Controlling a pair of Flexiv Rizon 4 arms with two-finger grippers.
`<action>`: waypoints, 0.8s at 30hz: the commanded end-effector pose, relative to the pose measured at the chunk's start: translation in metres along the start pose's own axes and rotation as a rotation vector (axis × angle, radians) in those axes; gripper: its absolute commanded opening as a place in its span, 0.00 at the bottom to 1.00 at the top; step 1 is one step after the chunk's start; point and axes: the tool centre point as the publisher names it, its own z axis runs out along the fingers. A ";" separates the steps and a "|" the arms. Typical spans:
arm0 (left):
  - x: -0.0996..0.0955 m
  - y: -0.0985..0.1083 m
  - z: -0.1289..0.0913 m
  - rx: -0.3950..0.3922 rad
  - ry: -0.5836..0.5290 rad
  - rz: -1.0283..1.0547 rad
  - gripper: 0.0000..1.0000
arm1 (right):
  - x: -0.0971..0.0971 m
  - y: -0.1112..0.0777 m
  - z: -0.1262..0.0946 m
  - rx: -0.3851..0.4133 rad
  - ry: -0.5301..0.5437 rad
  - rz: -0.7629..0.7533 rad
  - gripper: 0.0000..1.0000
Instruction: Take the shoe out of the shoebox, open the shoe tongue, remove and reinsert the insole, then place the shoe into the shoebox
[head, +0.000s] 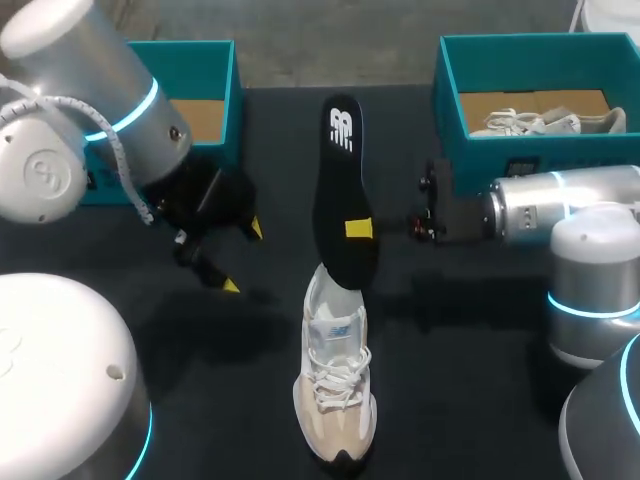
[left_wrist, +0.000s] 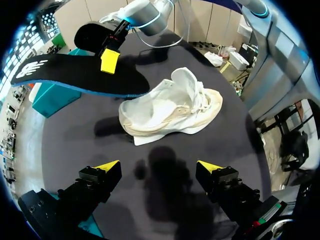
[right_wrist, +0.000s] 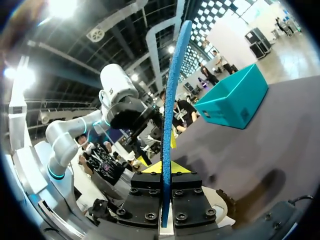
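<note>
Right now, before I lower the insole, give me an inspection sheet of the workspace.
Surface: black table.
Job's things: shoe upright mid-table; insole held above its heel opening, contact unclear; left shoebox and right shoebox at the far edge, the right one holding other shoes.
Clutter: nothing seen.
Grippers: right gripper shut on the insole; left gripper open, beside the shoe.
Cables: white cable along the left arm.
Surroundings: nothing seen over the table.

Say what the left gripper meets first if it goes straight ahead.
Probably the white shoe, on the table straight ahead of the open left gripper; depth is unclear.
</note>
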 end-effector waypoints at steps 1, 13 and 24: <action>0.001 -0.002 0.017 -0.004 0.013 -0.014 1.00 | 0.001 -0.003 0.003 -0.001 0.000 -0.025 0.00; 0.008 -0.004 0.028 -0.033 0.053 -0.018 1.00 | -0.004 -0.007 0.005 -0.004 0.006 -0.057 0.00; 0.008 -0.004 0.028 -0.033 0.053 -0.018 1.00 | -0.004 -0.007 0.005 -0.004 0.006 -0.057 0.00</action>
